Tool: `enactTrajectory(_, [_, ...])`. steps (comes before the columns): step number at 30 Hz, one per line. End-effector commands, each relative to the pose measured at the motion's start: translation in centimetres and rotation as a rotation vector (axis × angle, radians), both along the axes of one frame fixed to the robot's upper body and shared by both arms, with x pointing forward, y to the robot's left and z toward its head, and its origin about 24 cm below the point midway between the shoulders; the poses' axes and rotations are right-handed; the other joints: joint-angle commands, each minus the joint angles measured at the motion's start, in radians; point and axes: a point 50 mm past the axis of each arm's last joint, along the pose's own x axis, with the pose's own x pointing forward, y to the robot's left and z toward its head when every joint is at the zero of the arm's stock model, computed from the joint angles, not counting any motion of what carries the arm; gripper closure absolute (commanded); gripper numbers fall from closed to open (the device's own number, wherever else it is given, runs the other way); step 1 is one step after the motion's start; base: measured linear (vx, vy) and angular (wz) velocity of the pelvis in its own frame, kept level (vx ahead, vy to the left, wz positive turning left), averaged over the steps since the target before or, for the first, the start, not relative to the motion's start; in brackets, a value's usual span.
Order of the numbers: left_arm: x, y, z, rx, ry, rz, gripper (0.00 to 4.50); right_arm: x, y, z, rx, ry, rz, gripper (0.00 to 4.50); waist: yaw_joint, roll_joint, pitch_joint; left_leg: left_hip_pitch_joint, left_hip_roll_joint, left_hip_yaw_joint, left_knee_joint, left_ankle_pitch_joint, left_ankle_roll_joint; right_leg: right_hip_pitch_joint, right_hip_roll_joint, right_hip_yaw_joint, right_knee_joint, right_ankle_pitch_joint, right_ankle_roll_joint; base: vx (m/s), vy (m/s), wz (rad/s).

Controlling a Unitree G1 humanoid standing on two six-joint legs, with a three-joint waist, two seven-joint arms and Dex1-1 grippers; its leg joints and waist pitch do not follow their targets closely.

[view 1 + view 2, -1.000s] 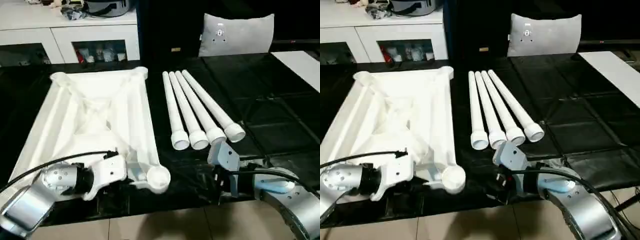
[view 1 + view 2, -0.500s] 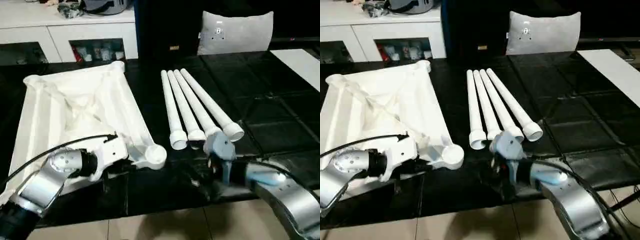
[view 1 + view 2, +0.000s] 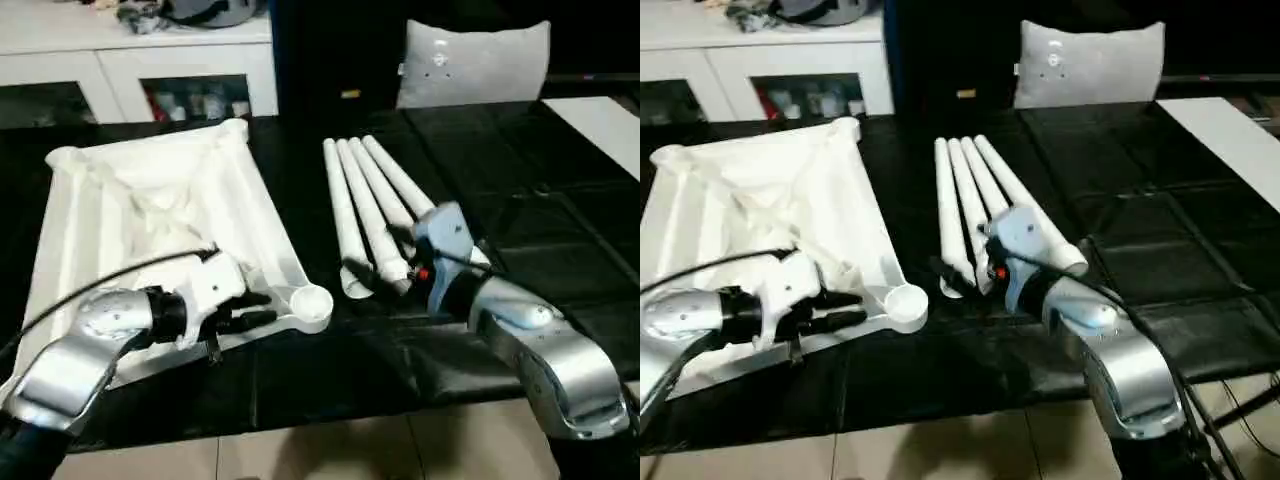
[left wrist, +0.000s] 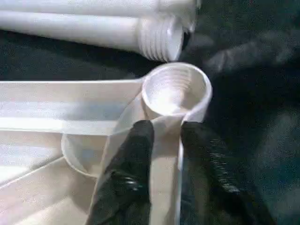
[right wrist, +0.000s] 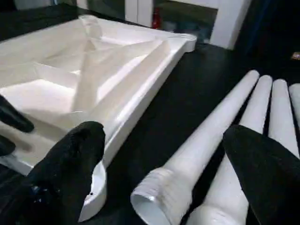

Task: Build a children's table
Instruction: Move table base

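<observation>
the black-covered tabletop [image 3: 560, 250] carries the whole kit. the white table top [image 3: 150, 230] lies upside down on the tabletop's left half, ribbed underside up, one corner socket [image 4: 176, 91] near the front edge. four white legs [image 3: 365, 205] lie side by side near the middle of the tabletop, running from back to front, their threaded wide ends toward the front edge and close to that socket.

the right gripper [image 5: 164, 154] hangs over the wide ends of the legs, its black fingers [image 5: 70, 164] spread wide apart with a leg end showing between them, touching nothing as far as can be seen. the left gripper [image 4: 164, 136] sits at the table top's front corner, its fingers [image 4: 136, 154] a narrow way apart on either side of the thin rib that runs into the socket; whether they press it cannot be told.

behind the tabletop stand a white cabinet [image 3: 190, 60] and a grey cushion [image 3: 470, 65].
</observation>
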Motion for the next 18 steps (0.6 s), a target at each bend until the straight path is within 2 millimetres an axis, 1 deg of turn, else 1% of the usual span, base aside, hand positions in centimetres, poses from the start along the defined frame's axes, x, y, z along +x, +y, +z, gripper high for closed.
enactTrajectory(1, [-0.1, -0.3, 1.0, -0.058, -0.028, 0.032, 3.01, 0.4, 0.2, -0.1, -0.006, -0.001, -0.024, 0.0, 0.0, 0.006, -0.05, -0.005, 0.063, -0.007, -0.082, 0.003, 0.002, 0.056, -0.082, 0.054, -0.059, 0.049, -0.254, 0.0, 0.0, 0.0])
enactTrajectory(2, [-0.3, -0.4, 1.2, -0.072, -0.031, 0.041, 2.93, 0.7, 0.7, -0.1, 0.009, 0.015, -0.038, 0.0, 0.0, 0.005, -0.05, -0.007, 0.062, -0.008, -0.082, 0.003, 0.002, 0.057, -0.081, 0.054, -0.058, 0.049, -0.253, 0.0, 0.0, 0.0])
enactTrajectory(3, [-0.4, -0.5, 1.2, -0.07, -0.033, 0.043, 2.75, 0.9, 1.1, -0.1, 0.02, 0.021, -0.038, 0.0, -0.003, 0.004, -0.049, -0.008, 0.06, -0.008, -0.083, 0.003, 0.005, 0.057, -0.08, 0.054, -0.059, 0.043, -0.252, 0.0, 0.0, 0.0])
enactTrajectory(5, [-0.6, -0.5, 1.3, -0.055, -0.032, 0.044, 2.69, 1.4, 1.8, 0.1, 0.027, 0.021, -0.036, 0.0, -0.006, 0.003, -0.05, -0.009, 0.059, -0.008, -0.083, -0.002, 0.005, 0.058, -0.079, 0.054, -0.06, 0.029, -0.243, 0.0, 0.0, 0.0])
enactTrajectory(6, [-0.7, -0.5, 1.3, -0.041, -0.032, 0.045, 2.62, 1.8, 2.3, 0.3, 0.026, 0.022, -0.043, 0.0, -0.007, 0.004, -0.05, -0.007, 0.06, -0.008, -0.083, -0.003, 0.004, 0.056, -0.078, 0.054, -0.059, 0.025, -0.242, 0.0, 0.0, 0.0])
enactTrajectory(7, [-0.7, -0.4, 1.4, -0.033, -0.033, 0.046, 2.5, 2.1, 2.5, 0.4, 0.028, 0.025, -0.049, 0.0, -0.01, 0.003, -0.049, -0.007, 0.058, -0.008, -0.083, -0.004, 0.001, 0.054, -0.077, 0.053, -0.059, 0.015, -0.243, 0.0, 0.0, 0.0])
enactTrajectory(9, [-0.7, -0.2, 1.5, -0.004, -0.044, 0.058, 2.32, 3.2, 3.5, 0.6, 0.03, 0.032, -0.073, 0.0, -0.007, 0.005, -0.048, -0.005, 0.058, -0.006, -0.084, -0.013, -0.006, 0.052, -0.076, 0.054, -0.063, -0.011, -0.236, 0.0, 0.0, 0.0])
enactTrajectory(10, [-0.6, -0.2, 1.6, -0.003, -0.044, 0.06, 2.3, 3.3, 3.5, 0.6, 0.03, 0.033, -0.073, 0.0, -0.008, 0.005, -0.049, -0.005, 0.058, -0.007, -0.085, -0.012, -0.01, 0.051, -0.075, 0.054, -0.06, -0.011, -0.236, 0.0, 0.0, 0.0])
enactTrajectory(11, [-0.6, -0.2, 1.6, 0.0, -0.044, 0.066, 2.2, 3.5, 3.8, 0.7, 0.032, 0.035, -0.073, 0.0, -0.006, 0.008, -0.048, -0.005, 0.058, -0.007, -0.085, -0.011, -0.016, 0.051, -0.075, 0.054, -0.061, -0.01, -0.23, 0.0, 0.0, 0.0])
enactTrajectory(12, [-0.6, -0.1, 1.7, 0.005, -0.048, 0.073, 2.06, 4.1, 4.2, 0.7, 0.036, 0.05, -0.08, 0.0, -0.005, 0.012, -0.049, -0.002, 0.058, -0.007, -0.084, -0.013, -0.02, 0.049, -0.074, 0.054, -0.06, -0.006, -0.23, 0.0, 0.0, 0.0])
enactTrajectory(13, [-0.5, 0.0, 1.8, 0.008, -0.052, 0.076, 1.95, 4.6, 4.5, 0.7, 0.034, 0.06, -0.095, 0.0, -0.007, 0.013, -0.05, -0.003, 0.057, -0.008, -0.086, -0.017, -0.03, 0.048, -0.074, 0.052, -0.058, 0.001, -0.235, 0.0, 0.0, 0.0])
enactTrajectory(14, [-0.4, 0.0, 1.8, 0.012, -0.056, 0.078, 1.95, 5.2, 4.7, 0.7, 0.039, 0.076, -0.124, 0.0, -0.007, 0.015, -0.051, -0.003, 0.056, -0.009, -0.087, -0.018, -0.035, 0.05, -0.074, 0.051, -0.057, 0.004, -0.236, 0.0, 0.0, 0.0])
enactTrajectory(15, [-0.4, 0.0, 2.0, 0.018, -0.059, 0.08, 1.84, 6.0, 5.0, 0.7, 0.035, 0.093, -0.145, 0.0, -0.008, 0.015, -0.051, -0.003, 0.056, -0.008, -0.086, -0.022, -0.048, 0.049, -0.074, 0.052, -0.057, 0.017, -0.238, 0.0, 0.0, 0.0])
enactTrajectory(16, [-0.4, 0.0, 2.0, 0.018, -0.059, 0.08, 1.75, 6.0, 5.0, 0.7, 0.035, 0.093, -0.145, 0.0, -0.008, 0.016, -0.051, -0.003, 0.055, -0.008, -0.086, -0.024, -0.052, 0.049, -0.075, 0.052, -0.055, 0.02, -0.24, 0.0, 0.0, 0.0])
enactTrajectory(17, [-0.3, 0.0, 2.0, 0.018, -0.059, 0.08, 1.63, 6.4, 5.2, 0.6, 0.028, 0.102, -0.149, 0.0, -0.004, 0.017, -0.052, -0.002, 0.056, -0.007, -0.085, -0.017, -0.053, 0.051, -0.075, 0.052, -0.055, 0.038, -0.235, 0.0, 0.0, 0.0])
enactTrajectory(18, [-0.3, -0.1, 2.1, 0.019, -0.059, 0.079, 1.54, 6.7, 5.2, 0.6, 0.013, 0.093, -0.156, 0.0, -0.004, 0.017, -0.053, -0.004, 0.056, -0.008, -0.085, -0.013, -0.054, 0.051, -0.075, 0.052, -0.053, 0.051, -0.237, 0.0, 0.0, 0.0])
